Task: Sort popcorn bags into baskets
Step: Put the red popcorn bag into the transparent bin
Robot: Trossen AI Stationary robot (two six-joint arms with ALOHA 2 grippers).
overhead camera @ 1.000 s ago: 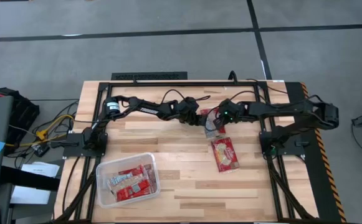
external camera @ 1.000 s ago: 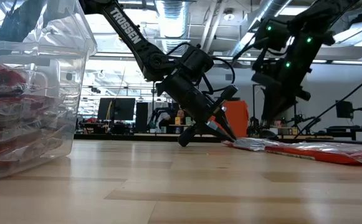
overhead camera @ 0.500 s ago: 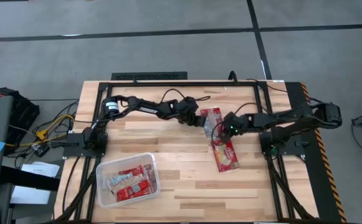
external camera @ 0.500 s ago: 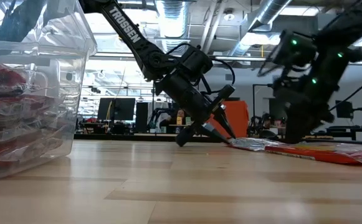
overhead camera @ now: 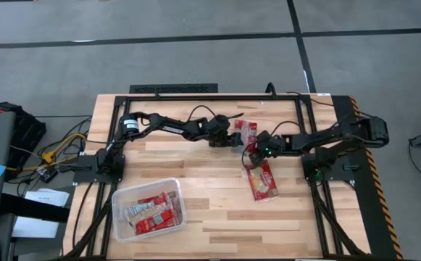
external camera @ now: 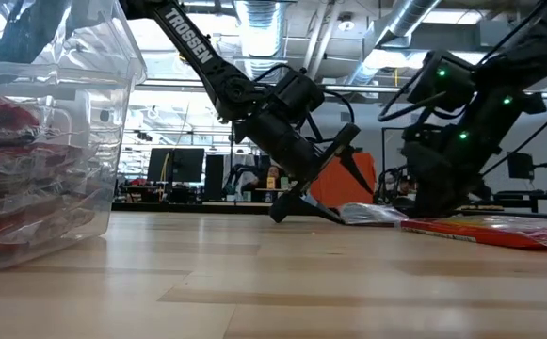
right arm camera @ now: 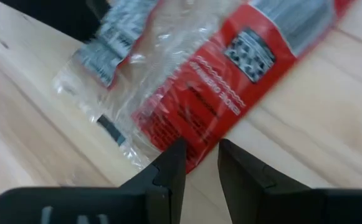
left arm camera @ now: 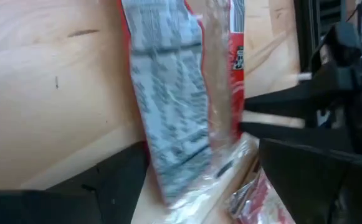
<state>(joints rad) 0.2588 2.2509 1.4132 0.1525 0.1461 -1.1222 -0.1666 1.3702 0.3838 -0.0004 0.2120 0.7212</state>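
Note:
One popcorn bag (overhead camera: 246,133) lies flat on the table with its grey printed back up, also seen in the left wrist view (left arm camera: 168,93). My left gripper (overhead camera: 233,138) stands open, its fingers on either side of the bag's left end (left arm camera: 202,152). My right gripper (overhead camera: 254,151) is low over the bag's near end, its fingers a small gap apart (right arm camera: 198,149). A second bag (overhead camera: 262,181) lies face up nearer the front. The clear basket (overhead camera: 182,206) at the near left holds several red bags. My right gripper slants down onto the near edge (right arm camera: 196,163) of the back-up bag, one fingertip on each side of its red corner. I cannot tell whether the fingertips touch it. The bag lies flat on the table.
Black frame rails (overhead camera: 217,96) run along the far side and down both sides of the table. Both arms meet over the table's far middle. Bare wood lies between the basket and the face-up bag (overhead camera: 210,196).
My left gripper has opened wide and let go of the bag's end, which now rests on the table. My right gripper has come down and toward the near edge, onto the bag's near end, with its finger gap unchanged.

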